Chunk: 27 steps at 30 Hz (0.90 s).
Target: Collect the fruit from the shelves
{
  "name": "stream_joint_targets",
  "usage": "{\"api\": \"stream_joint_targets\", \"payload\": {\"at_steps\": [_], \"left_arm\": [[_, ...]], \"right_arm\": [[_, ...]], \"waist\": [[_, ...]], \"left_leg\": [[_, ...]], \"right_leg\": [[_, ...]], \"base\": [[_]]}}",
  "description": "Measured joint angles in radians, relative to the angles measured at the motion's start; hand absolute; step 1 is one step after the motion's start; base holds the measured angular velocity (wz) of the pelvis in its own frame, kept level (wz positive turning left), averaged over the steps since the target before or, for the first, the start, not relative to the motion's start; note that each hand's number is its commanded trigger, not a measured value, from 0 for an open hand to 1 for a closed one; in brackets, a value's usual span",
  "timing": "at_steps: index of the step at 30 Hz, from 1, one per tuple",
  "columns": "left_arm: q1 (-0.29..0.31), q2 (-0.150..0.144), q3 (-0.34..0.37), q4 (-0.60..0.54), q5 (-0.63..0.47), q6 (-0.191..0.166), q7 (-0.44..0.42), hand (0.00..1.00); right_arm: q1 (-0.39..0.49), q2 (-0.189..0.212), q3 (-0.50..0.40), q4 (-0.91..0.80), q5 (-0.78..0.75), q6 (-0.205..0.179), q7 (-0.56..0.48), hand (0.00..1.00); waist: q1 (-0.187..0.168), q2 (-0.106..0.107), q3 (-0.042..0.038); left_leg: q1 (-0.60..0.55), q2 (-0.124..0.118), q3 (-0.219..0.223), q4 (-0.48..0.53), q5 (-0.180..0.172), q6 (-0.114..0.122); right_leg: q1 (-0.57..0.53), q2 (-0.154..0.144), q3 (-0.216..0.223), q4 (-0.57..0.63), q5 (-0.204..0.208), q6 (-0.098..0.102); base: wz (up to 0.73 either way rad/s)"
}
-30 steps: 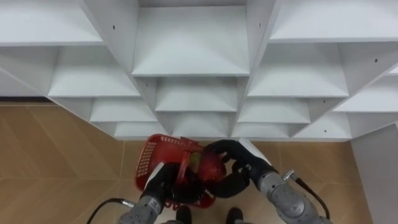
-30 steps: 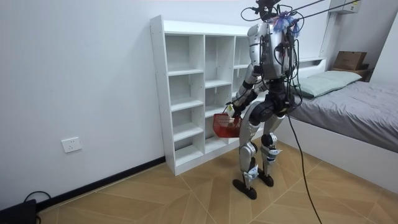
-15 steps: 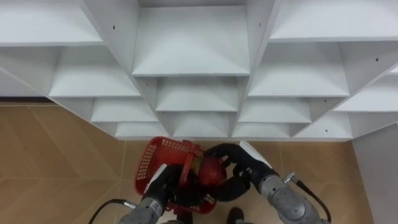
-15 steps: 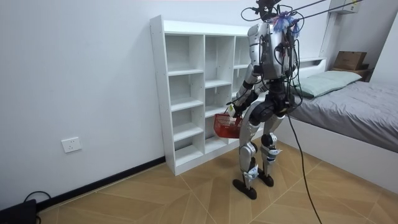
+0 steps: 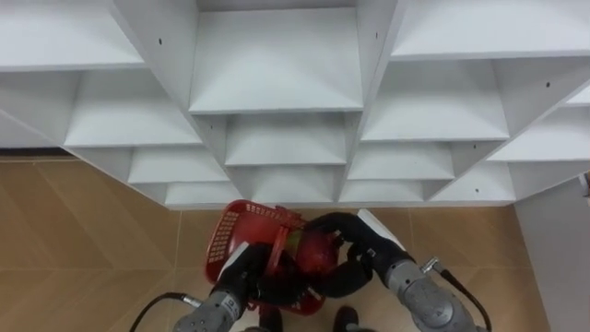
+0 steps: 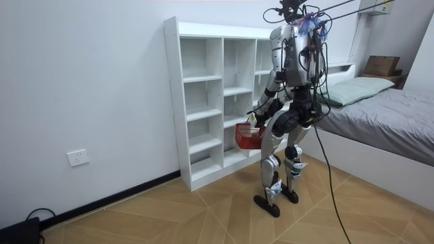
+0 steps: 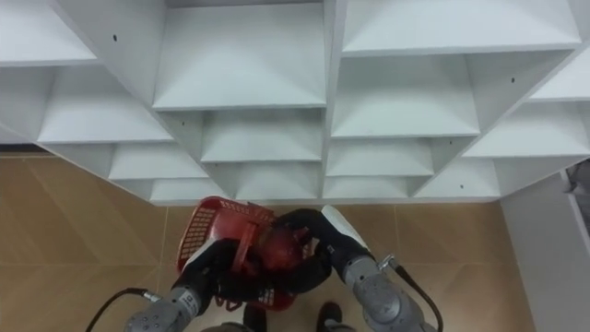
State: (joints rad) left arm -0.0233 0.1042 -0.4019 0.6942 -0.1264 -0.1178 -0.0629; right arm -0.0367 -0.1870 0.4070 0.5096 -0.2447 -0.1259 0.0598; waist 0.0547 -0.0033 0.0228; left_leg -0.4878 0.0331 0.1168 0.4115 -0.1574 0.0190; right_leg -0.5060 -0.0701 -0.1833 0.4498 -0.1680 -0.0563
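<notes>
Left eye view, nearest part: you see the left hand with its fingers curled round the handle of the red basket, which it holds in front of the robot's body. At the right side of the basket, the right hand is curled round a red fruit and holds it at the basket's rim. You cannot tell if the fruit is already inside. Under the basket lies the wooden floor. Just beyond the basket stands the white closet, its compartments open toward the robot. In the room view you find the robot standing upright and facing the closet, with the basket between them about at its hips. Far behind the basket, on the room view's right, is a bed.
</notes>
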Motion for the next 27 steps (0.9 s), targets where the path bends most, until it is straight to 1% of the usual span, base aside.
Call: {"api": "stream_joint_targets", "payload": {"at_steps": [2,7,10,13,22,25,27], "left_arm": [[0.0,0.0,0.0,0.0,0.0,-0.001,-0.004,1.0],[-0.003,0.001,0.0,-0.005,-0.001,-0.003,-0.007,1.0],[-0.007,0.0,0.001,-0.005,-0.001,-0.018,-0.007,1.0],[-0.007,0.0,0.002,-0.005,-0.001,-0.021,-0.008,1.0],[-0.012,-0.004,0.005,-0.005,-0.001,-0.022,-0.015,1.0],[-0.015,-0.006,0.007,-0.006,-0.001,-0.022,-0.018,1.0],[-0.019,-0.006,0.008,-0.006,-0.001,-0.022,-0.021,1.0]], "right_arm": [[0.0,0.001,-0.001,0.025,0.0,-0.016,-0.019,1.0],[0.0,-0.001,0.0,0.038,-0.001,-0.017,-0.049,1.0],[-0.004,-0.001,0.001,0.058,-0.002,-0.028,-0.071,1.0],[-0.005,-0.001,-0.003,0.076,-0.002,-0.028,-0.081,1.0],[-0.006,-0.002,-0.003,0.107,-0.04,-0.028,-0.094,1.0],[-0.027,-0.002,-0.007,0.14,-0.057,-0.028,-0.094,1.0],[-0.039,-0.003,-0.014,0.147,-0.096,-0.027,-0.093,1.0]], "waist": [[0.0,0.0,0.0],[0.004,0.0,0.0002],[0.005,0.003,0.0015],[0.006,0.007,0.0045],[0.012,0.012,0.0033],[0.013,0.012,0.0033],[0.018,0.012,0.0033]], "left_leg": [[-0.004,0.0,-0.006,0.001,0.0,0.0],[-0.006,0.002,-0.005,0.001,-0.001,-0.001],[-0.006,0.002,-0.004,0.001,-0.001,-0.002],[-0.006,0.002,-0.004,-0.002,-0.001,-0.002],[-0.006,0.006,0.003,-0.007,-0.001,-0.002],[-0.006,0.006,0.006,-0.007,-0.001,-0.002],[-0.006,0.007,0.008,-0.007,-0.001,-0.002]], "right_leg": [[-0.001,0.0,-0.004,-0.002,0.0,0.0],[-0.001,0.002,-0.005,-0.004,0.0,0.0],[-0.001,0.003,-0.005,-0.005,0.0,-0.001],[-0.002,0.003,-0.005,-0.005,0.0,-0.001],[-0.002,0.006,-0.005,-0.016,0.001,-0.003],[-0.002,0.005,-0.005,-0.016,0.002,-0.003],[-0.002,0.005,-0.005,-0.017,0.001,-0.003]], "base": [[0.05],[0.01],[0.0],[0.0],[0.0],[0.0],[0.0]]}}
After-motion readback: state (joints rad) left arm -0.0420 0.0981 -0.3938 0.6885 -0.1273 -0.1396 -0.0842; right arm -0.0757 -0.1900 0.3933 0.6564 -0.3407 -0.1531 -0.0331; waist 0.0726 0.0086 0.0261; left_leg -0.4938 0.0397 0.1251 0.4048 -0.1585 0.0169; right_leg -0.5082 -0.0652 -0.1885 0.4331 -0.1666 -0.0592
